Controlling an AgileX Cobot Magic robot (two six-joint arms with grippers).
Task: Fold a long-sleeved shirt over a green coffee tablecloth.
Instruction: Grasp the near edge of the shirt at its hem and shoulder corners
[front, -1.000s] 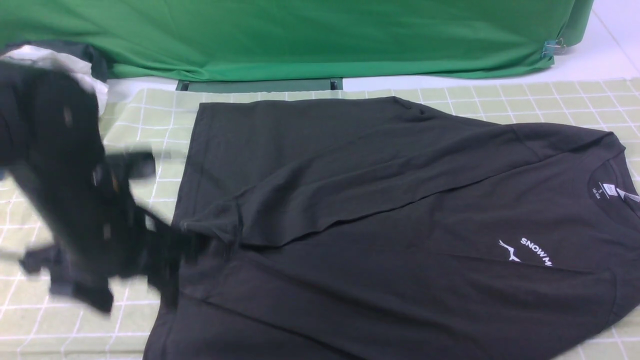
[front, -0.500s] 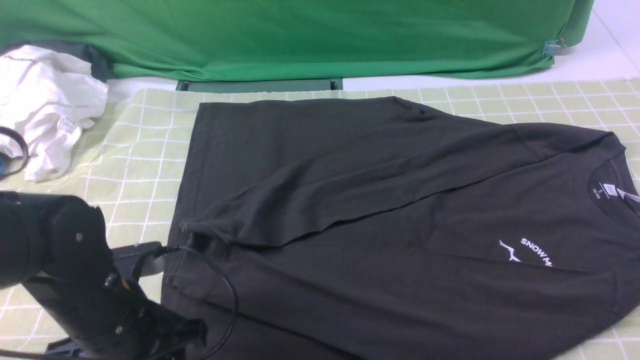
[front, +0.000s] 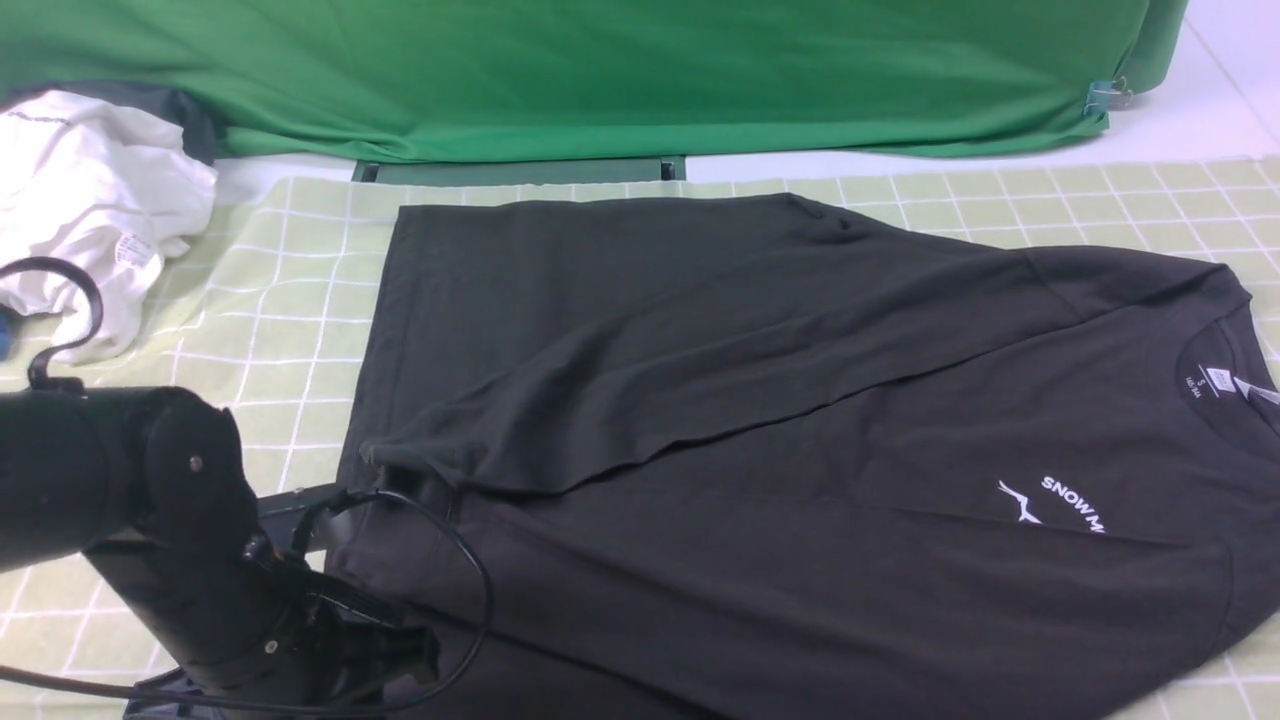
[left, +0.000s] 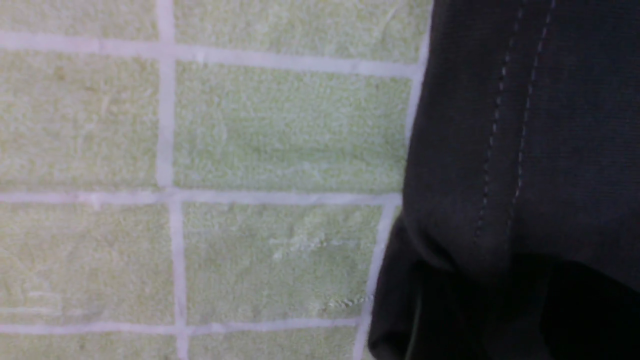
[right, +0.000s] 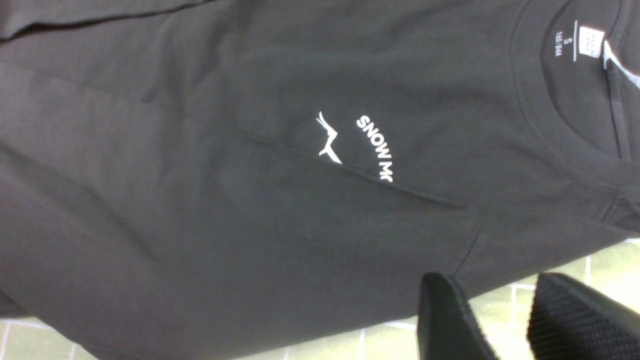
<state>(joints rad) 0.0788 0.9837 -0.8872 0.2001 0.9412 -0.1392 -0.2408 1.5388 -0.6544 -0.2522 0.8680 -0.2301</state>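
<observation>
Sitting at the long-sleeved shirt (front: 800, 450) hem, left tool (front: 395, 650) possibly touches it.

Bright, even light fills the front view, with no clear direction and no glare. That picture is sharp, without motion blur. The white garment (front: 95, 200) and the bare white surface (front: 1190, 110) at the far right are nearly washed out. The black shirt (front: 800, 400) reads as one dark mass, and only thin, soft shadows mark its folds. Shadows on the checked tablecloth (front: 280, 300) are faint and soft-edged. The left wrist view is very close and slightly soft, and one corner of the shirt sinks into near-black. The right wrist view is bright and a little hazy, though the shirt's white lettering (right: 375, 147) stays readable.
</observation>
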